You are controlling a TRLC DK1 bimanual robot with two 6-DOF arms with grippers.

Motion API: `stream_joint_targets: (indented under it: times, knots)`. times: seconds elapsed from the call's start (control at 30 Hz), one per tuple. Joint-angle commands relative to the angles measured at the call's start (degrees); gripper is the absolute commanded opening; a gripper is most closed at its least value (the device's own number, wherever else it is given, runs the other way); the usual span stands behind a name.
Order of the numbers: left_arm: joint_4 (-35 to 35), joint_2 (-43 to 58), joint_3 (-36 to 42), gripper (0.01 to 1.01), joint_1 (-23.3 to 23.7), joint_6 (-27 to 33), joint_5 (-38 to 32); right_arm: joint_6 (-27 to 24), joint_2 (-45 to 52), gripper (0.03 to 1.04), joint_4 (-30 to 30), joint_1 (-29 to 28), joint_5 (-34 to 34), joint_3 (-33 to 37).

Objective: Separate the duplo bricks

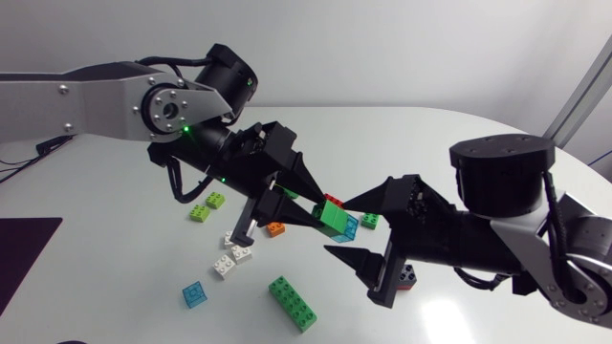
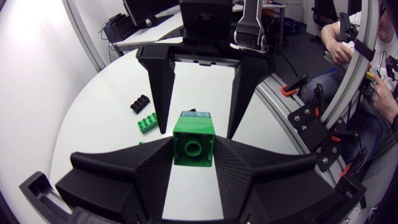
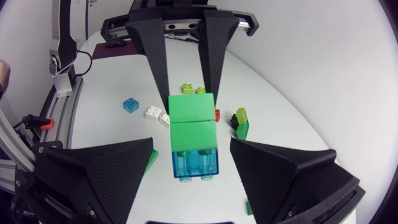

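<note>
A stack of two green bricks (image 1: 334,216) with a clear blue brick (image 1: 350,227) at its end hangs above the table's middle. My left gripper (image 1: 322,213) is shut on the green end (image 2: 193,140), its fingers (image 3: 163,59) pinching it from two sides. My right gripper (image 1: 357,229) faces it, open, with one wide-spread finger on either side of the stack and touching nothing. In the right wrist view the blue brick (image 3: 194,163) lies between my right gripper's (image 3: 193,149) parted fingers (image 3: 102,177). The left wrist view shows those fingers (image 2: 163,81) straddling the stack ahead.
Loose bricks lie on the white table (image 1: 115,306): a lime one (image 1: 207,207), an orange one (image 1: 275,228), white ones (image 1: 232,253), a clear blue one (image 1: 195,294), a long green one (image 1: 293,303), a red one (image 1: 333,200), a black one (image 1: 407,276). A dark mat (image 1: 24,258) lies at the left edge.
</note>
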Motion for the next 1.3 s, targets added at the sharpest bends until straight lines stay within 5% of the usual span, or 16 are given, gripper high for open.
stream_joint_targets:
  times: [0.0, 0.27, 0.43, 0.47, 1.27]
  knots:
    - [-0.5, -1.7, -1.7, 0.218, 0.3, -1.2, 0.8, -0.3, 0.0, 0.89, -0.5, -1.1, -0.9, -1.7]
    - [-0.6, -2.0, -2.0, 0.218, 0.0, -1.3, 0.8, -0.3, -0.3, 0.75, -0.4, -0.4, -1.5, -1.7]
    - [-0.6, -2.0, -1.8, 0.218, -0.1, -1.7, 0.8, -1.4, -0.8, 0.31, -0.4, 0.0, -1.5, -2.2]
    - [-0.6, -2.0, -1.8, 0.218, -0.2, -1.9, 0.8, -1.5, -0.9, 0.28, -0.4, 0.1, -1.5, -2.2]
    - [-6.1, -1.7, 3.5, 0.218, -0.1, -3.5, 0.8, -9.1, -6.4, 0.25, -7.4, 1.7, 2.2, -3.0]
